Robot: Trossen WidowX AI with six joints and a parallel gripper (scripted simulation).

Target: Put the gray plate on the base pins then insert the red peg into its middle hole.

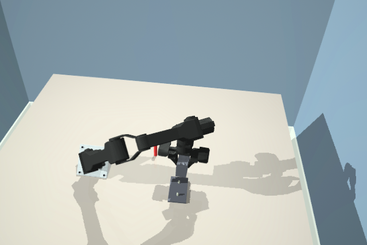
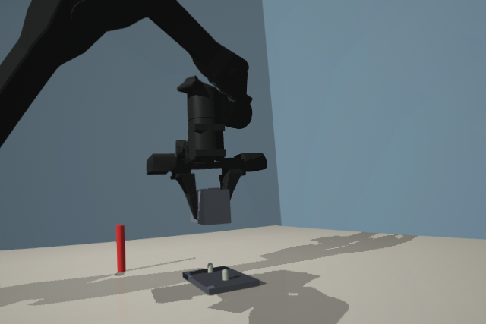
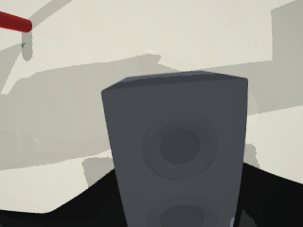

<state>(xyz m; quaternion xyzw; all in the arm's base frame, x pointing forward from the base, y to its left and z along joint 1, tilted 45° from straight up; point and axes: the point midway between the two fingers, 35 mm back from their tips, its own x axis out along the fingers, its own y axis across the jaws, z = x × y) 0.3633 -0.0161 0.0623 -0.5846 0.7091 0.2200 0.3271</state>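
gripper (image 2: pixel 209 204) clenched on gray plate (image 2: pixel 213 206) | plate hangs on edge, long axis vertical | red peg (image 2: pixel 120 248) upright
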